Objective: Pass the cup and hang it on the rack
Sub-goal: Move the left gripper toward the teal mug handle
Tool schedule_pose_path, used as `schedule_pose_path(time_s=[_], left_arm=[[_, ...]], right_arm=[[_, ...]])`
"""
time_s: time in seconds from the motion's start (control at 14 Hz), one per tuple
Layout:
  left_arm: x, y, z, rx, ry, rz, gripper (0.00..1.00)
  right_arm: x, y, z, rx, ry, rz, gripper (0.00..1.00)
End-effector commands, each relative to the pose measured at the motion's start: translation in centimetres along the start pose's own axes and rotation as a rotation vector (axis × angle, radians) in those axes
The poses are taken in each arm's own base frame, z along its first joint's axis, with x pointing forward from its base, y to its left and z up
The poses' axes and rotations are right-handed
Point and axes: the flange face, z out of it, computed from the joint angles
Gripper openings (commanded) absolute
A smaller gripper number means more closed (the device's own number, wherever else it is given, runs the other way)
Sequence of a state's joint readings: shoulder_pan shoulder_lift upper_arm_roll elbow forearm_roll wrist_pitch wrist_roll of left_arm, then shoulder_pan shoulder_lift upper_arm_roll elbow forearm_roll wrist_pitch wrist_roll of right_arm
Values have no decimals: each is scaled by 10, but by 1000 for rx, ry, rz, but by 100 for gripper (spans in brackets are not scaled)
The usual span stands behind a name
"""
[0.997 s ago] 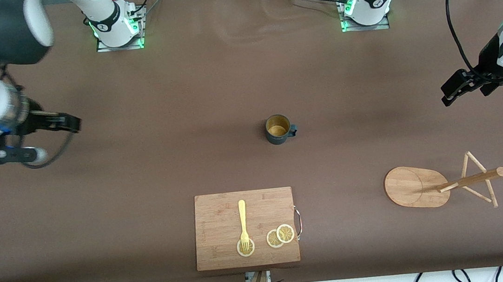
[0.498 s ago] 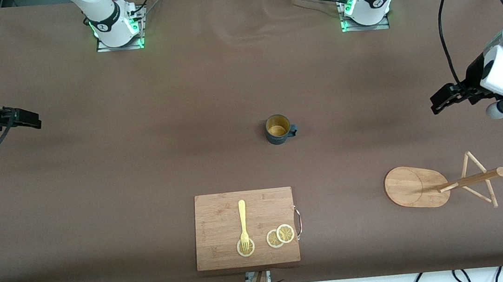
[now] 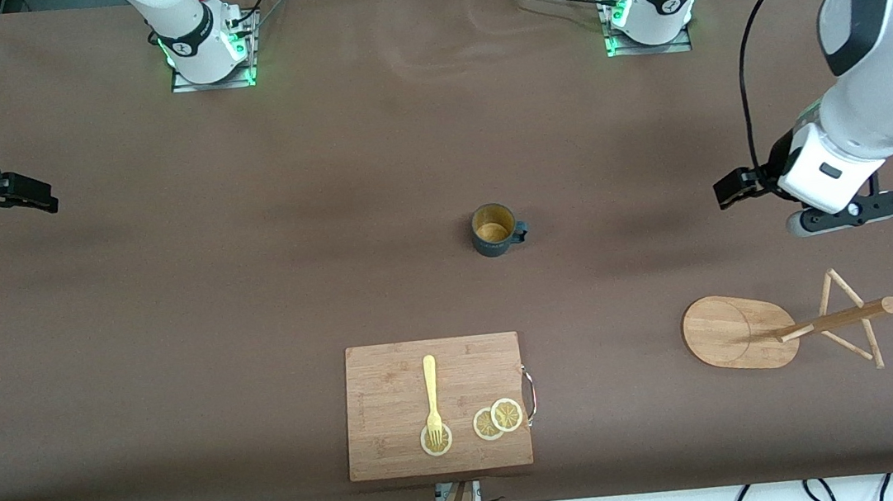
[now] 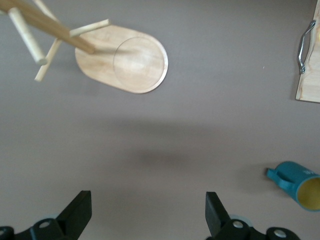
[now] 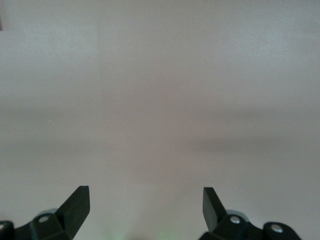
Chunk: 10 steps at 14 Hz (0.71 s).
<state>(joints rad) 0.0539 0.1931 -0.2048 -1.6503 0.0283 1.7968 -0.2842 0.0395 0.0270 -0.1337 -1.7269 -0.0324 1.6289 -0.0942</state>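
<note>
Two arms hang above a brown table point(image 3: 253, 304), nothing yet grasped. Largest on it, a cutting board point(image 3: 395, 389) sits nearest the front camera; the rack point(image 3: 741, 331) stands toward the left arm's end, its pole leaning in view. The cup point(image 3: 492, 230) stands upright mid-table, handle toward that end, well apart from the rack. The left gripper point(image 4: 145, 215), fingers spread, hovers between cup and rack; the right gripper point(image 5: 145, 207), also spread and empty, waits over bare table at its own end. Judged the opening reach: next comes lowering onto the cup.
</note>
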Motion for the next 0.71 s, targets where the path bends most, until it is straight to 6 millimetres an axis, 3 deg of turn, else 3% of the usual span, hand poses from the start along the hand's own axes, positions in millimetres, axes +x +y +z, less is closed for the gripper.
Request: schedule_pose_path(time_s=[0.0, 0.28, 0.43, 0.64], left_arm=[[-22, -3, 43, -4, 75, 49, 100], [-42, -2, 111, -24, 151, 74, 100], [-52, -3, 136, -20, 165, 202, 100], [-61, -7, 173, -159, 170, 379, 100]], right_arm=[[-11, 9, 0, 0, 3, -32, 100], [-10, 5, -1, -7, -19, -39, 100], [-12, -2, -3, -8, -25, -53, 100], [-16, 4, 4, 0, -71, -27, 100]])
